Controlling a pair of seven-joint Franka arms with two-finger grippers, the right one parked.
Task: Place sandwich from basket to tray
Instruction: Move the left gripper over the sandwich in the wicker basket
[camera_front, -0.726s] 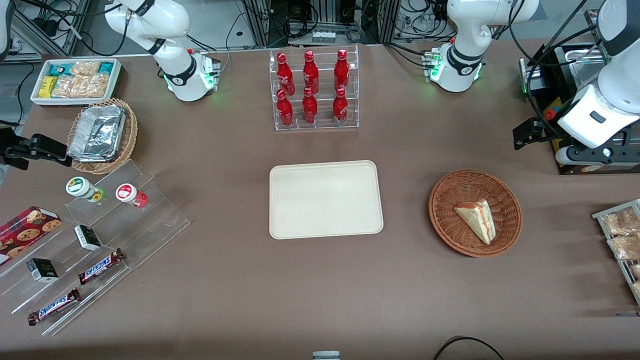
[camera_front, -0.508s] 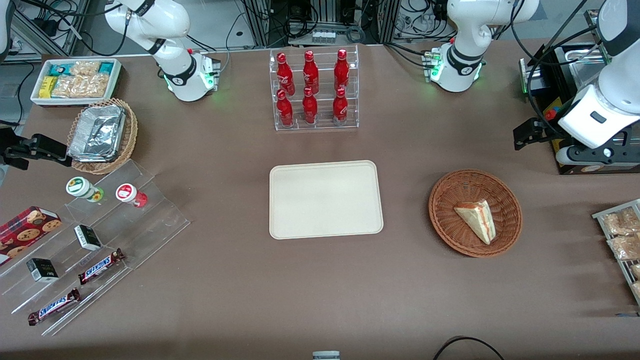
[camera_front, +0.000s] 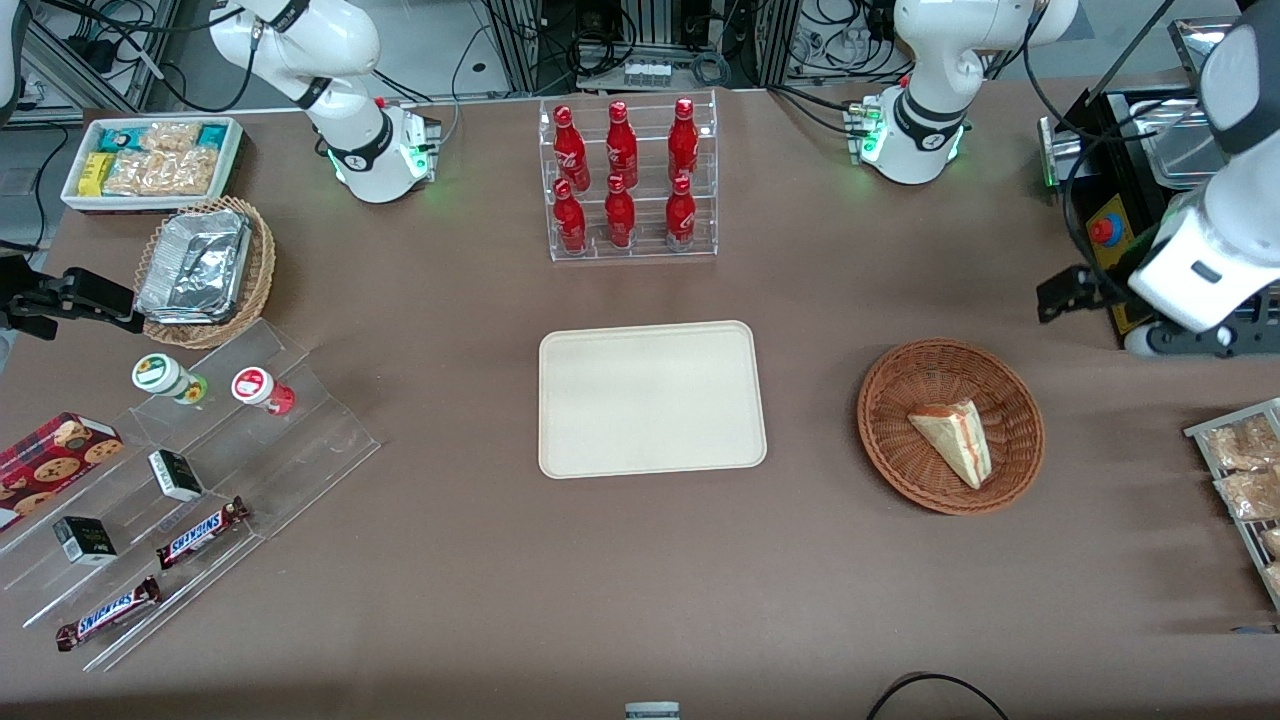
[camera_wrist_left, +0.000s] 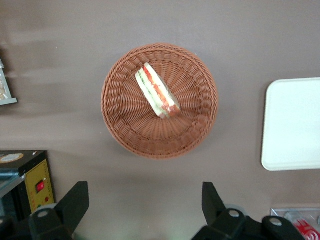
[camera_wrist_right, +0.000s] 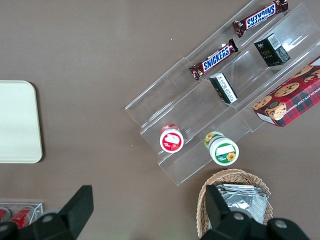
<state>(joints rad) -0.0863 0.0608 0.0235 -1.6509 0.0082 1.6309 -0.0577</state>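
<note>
Nothing of the task is done yet — the small triangular wedge sandwich (camera_wrist_left: 158, 93), pale bread with red, orange and green filling along its edge, lies in the round reddish-brown woven wicker basket (camera_wrist_left: 120, 127), untouched. The left arm's gripper (camera_wrist_left: 145, 202) hangs high above the table with its jaws spread wide and nothing between them; the basket sits ahead of the fingertips (camera_wrist_left: 76, 197), not under the gap. The flat cream-beige rectangular tray (camera_front: 652, 398) with its low rim is bare and lies off to one side of the jaws, well apart from the basket. Everything remains — descent over the sandwich, the grasp, the carry and the release onto the tray.
</note>
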